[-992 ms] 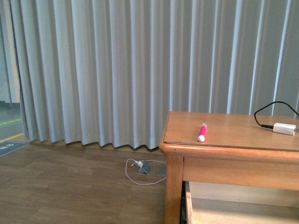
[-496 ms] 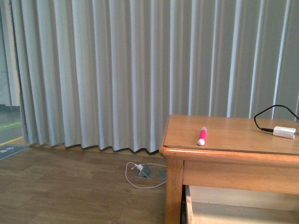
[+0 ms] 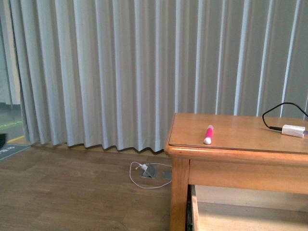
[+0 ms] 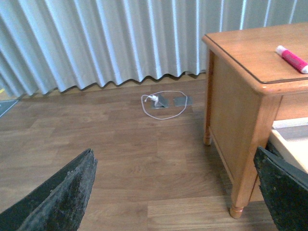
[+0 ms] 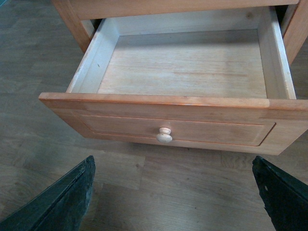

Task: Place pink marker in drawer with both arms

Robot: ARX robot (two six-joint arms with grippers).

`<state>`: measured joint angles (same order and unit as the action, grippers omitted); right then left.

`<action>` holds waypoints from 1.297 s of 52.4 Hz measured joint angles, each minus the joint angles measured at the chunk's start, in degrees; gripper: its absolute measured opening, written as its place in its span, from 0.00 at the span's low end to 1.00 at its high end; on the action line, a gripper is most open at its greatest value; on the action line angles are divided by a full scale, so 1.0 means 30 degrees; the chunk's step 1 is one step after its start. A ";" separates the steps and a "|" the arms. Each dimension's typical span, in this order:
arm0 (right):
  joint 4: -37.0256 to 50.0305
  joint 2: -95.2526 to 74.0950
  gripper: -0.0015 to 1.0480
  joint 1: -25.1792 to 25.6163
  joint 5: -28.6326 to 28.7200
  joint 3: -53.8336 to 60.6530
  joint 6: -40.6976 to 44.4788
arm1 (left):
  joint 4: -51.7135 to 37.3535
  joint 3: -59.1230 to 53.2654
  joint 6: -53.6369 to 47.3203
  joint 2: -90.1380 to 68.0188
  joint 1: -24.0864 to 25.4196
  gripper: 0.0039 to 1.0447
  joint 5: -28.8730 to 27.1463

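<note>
The pink marker lies on the wooden table top near its left end, white end toward me; it also shows in the left wrist view. The drawer stands pulled out, its pale inside bare, round knob on its front; a sliver of it shows in the front view. My left gripper is open over the floor, left of the table leg. My right gripper is open, low in front of the drawer's knob. Only a dark, blurred bit of my left arm shows at the left edge of the front view.
A white plug block with a black cable lies at the table's right end. A floor socket with a white cord sits left of the table. Grey curtains hang behind. Wood floor stretches left.
The front view has shifted slightly: the scene dipped half a second ago and has come back up. The marker and plug block lie as before.
</note>
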<state>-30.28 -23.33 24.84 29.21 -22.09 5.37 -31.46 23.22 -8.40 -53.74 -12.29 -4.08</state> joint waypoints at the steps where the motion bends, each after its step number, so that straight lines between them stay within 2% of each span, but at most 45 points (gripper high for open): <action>1: 0.0000 0.0000 0.92 0.0000 0.0000 0.0000 0.0000 | -0.0138 0.0372 -0.0073 -0.0597 -0.0211 0.95 0.0051; 9: 0.0000 0.0000 0.92 0.0000 0.0000 0.0000 0.0000 | -0.0678 0.3599 -0.0153 -0.5100 -0.1617 0.95 0.0175; 21: 0.0000 0.0000 0.92 0.0000 0.0000 0.0000 0.0007 | -0.1064 0.9471 0.0539 -1.1730 -0.3796 0.95 -0.0743; 28: 0.0000 0.0000 0.92 0.0000 0.0000 0.0000 0.0000 | -0.0743 1.2764 0.1362 -1.4783 -0.4539 0.95 -0.1195; 40: 0.0000 0.0000 0.92 0.0000 0.0000 0.0000 0.0007 | 0.0299 1.8564 0.2863 -1.9416 -0.5020 0.95 -0.1617; 49: 0.0000 0.0000 0.92 0.0000 0.0000 0.0000 0.0007 | 0.1406 2.2760 0.3424 -2.2556 -0.5268 0.95 -0.1100; 68: 0.0000 0.0000 0.92 0.0000 0.0000 0.0000 0.0007 | 0.2812 2.6454 0.3905 -2.5463 -0.5785 0.95 -0.0226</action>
<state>-30.28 -23.33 24.84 29.21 -22.09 5.39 -23.03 102.59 3.31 -130.13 -29.65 -4.75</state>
